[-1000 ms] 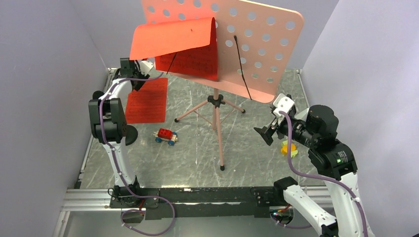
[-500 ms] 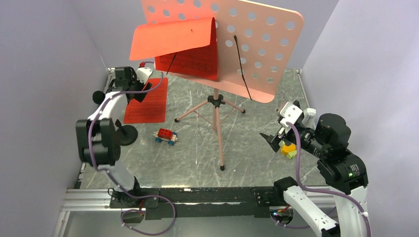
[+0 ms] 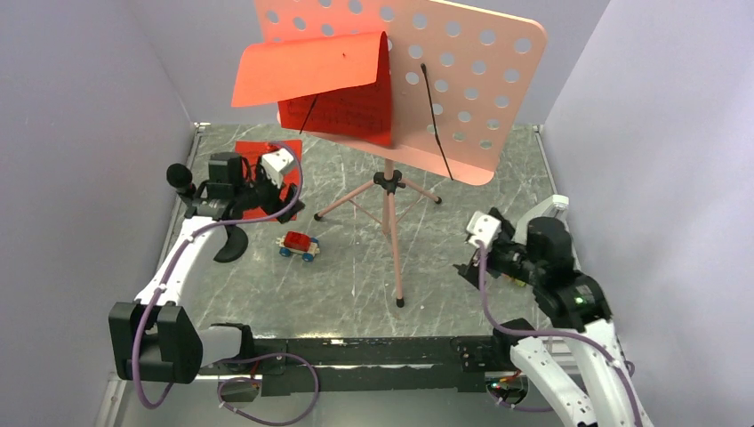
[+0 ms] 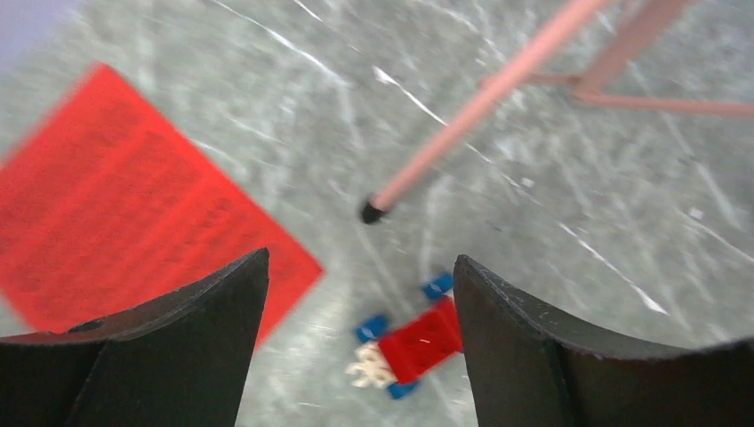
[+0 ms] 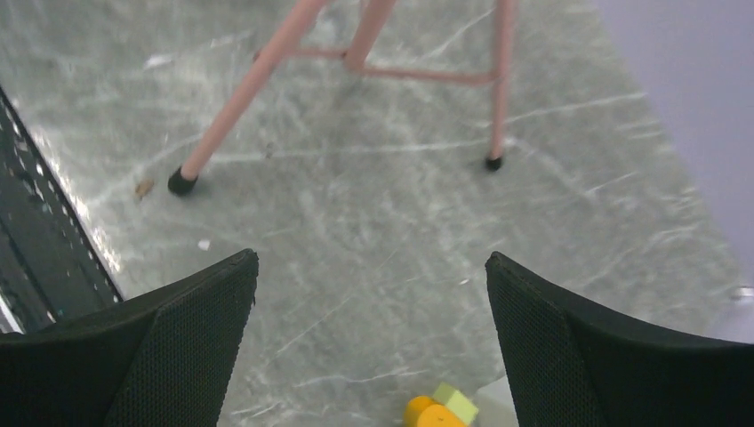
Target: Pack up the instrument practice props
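At the left rear of the table, the red sheet lies flat, and the left gripper hovers above 1 of its corners, jaws spread wide and empty. The step looks like going for the toy car. I would come in from above, set 1 finger on each side of it and pinch gently. The sheet is bright red with dark rows of printed notes, blurred here. Near it are the toy car and 1 foot of the music stand, the foot to be avoided. The right gripper, well apart, is also open and holds nothing.
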Available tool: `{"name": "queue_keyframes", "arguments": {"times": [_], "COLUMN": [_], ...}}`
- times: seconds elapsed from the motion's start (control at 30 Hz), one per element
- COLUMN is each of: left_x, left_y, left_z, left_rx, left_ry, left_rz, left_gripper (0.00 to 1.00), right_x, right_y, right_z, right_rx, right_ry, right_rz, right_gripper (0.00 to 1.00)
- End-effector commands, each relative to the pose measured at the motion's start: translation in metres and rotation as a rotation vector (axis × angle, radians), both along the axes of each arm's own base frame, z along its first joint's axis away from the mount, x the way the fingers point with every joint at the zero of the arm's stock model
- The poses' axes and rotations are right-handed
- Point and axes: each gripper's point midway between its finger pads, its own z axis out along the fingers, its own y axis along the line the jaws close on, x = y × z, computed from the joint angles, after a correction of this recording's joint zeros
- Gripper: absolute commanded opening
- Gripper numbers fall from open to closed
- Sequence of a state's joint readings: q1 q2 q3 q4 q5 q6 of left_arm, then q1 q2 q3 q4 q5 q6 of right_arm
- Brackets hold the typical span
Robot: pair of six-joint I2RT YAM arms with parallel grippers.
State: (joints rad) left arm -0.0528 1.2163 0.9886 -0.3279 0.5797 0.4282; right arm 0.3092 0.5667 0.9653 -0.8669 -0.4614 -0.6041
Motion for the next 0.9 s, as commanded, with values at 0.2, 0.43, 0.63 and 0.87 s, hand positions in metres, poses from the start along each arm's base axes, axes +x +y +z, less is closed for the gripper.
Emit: {"name": "queue_keyframes", "arguments": {"times": [0.2, 0.43, 0.63, 0.87], "left_x": [-0.036, -0.045, -0.054, -0.056], "left_y": [-0.033, -0.034, -0.043, -0.045], "left_z": [-0.023, -0.023, -0.013, 0.001], "left_rx": [-0.193, -0.191, -0.212, -0.225], "left_ry": [0.181, 0.219, 0.250, 0.237], "left_rz": [-0.042, -0.016, -0.011, -0.010], "left_gripper": [0.79, 0.79, 0.81, 0.81], "right_x": [0.042, 0.054, 0.099, 0.148], "right_y": [0.055, 0.124, 0.148, 0.141], "right_z": [-0.079, -0.074, -0.071, -0.084], "right_rx": [-0.003, 0.179, 0.356, 0.394], "right_ry": [-0.002, 0.186, 0.311, 0.359], "right_rz": [0.205, 0.207, -0.010, -0.282], "right_gripper": [0.97, 1.00, 1.00, 0.98]}}
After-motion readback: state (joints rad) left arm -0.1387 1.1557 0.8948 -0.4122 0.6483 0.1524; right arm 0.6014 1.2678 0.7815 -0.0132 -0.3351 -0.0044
